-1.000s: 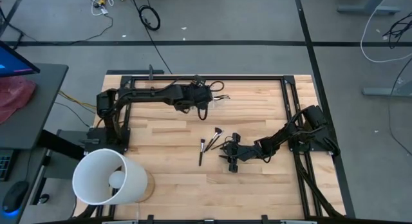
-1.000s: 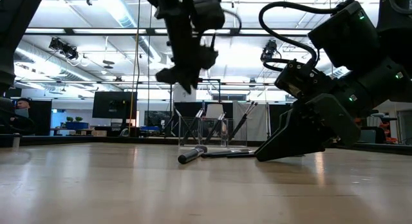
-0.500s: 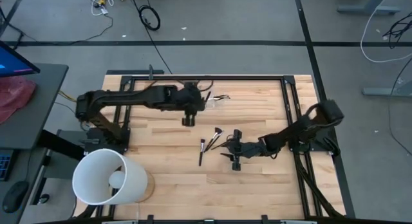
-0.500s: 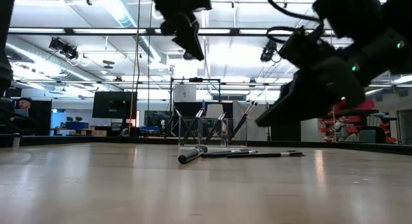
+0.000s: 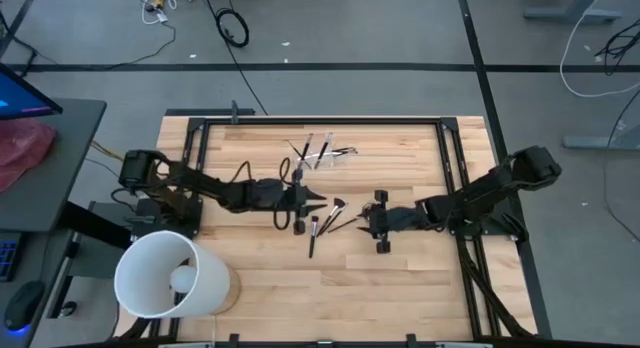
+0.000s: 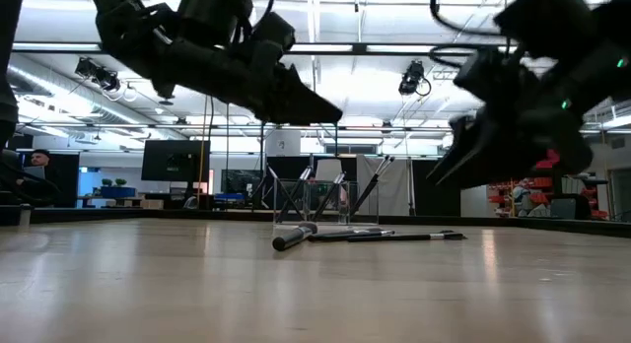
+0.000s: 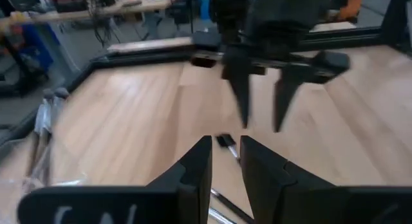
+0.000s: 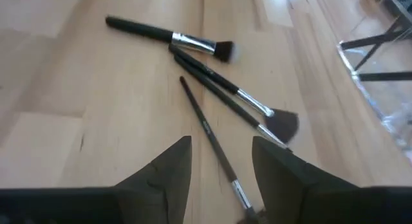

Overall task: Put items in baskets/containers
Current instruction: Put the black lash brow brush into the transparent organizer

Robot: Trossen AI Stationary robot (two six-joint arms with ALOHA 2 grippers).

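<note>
Left end effector [image 5: 316, 199] raised, empty, narrowly parted

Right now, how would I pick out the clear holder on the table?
Start at the table's far edge in the high view. Just inside it, near the middle, sits the holder, well beyond the loose brushes. It is see-through, with several brushes standing slanted in it.
</note>
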